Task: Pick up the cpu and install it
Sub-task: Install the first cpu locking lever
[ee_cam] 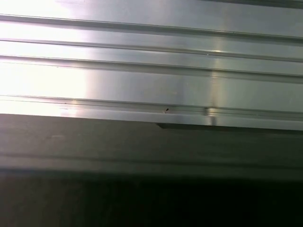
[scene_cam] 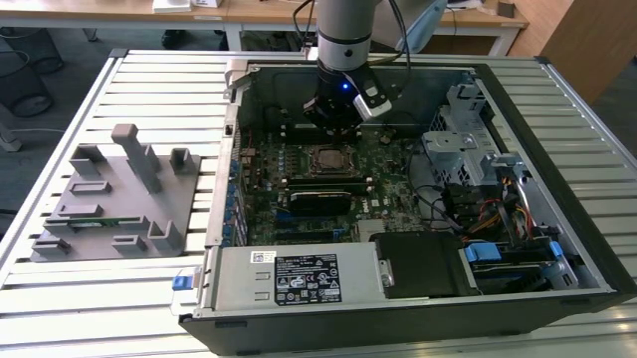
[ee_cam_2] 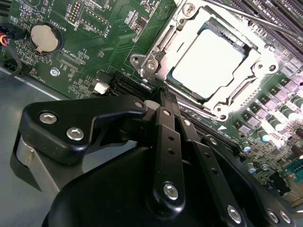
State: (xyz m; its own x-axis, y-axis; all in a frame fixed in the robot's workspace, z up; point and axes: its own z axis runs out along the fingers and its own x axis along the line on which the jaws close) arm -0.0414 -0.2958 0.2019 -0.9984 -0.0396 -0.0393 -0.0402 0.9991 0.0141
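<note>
My pincer (ee_cam_2: pixel 163 94) is closed and empty, just beside the cpu (ee_cam_2: pixel 208 59), which sits in the motherboard (ee_cam_2: pixel 94 47) socket.

exterior view high over open computer case (scene_cam: pixel 518 112), second wrist view close on cpu (ee_cam_2: pixel 208 56) socket

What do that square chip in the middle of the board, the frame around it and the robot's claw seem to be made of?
The cpu looks metal-topped: flat, pale silver-grey, with a matte sheen. The socket frame around it seems bright polished steel, glinting at its edges and screws. The gripper appears to be black matte metal or hard plastic, its links joined by shiny silver bolts; which of the two, I cannot tell.
</note>
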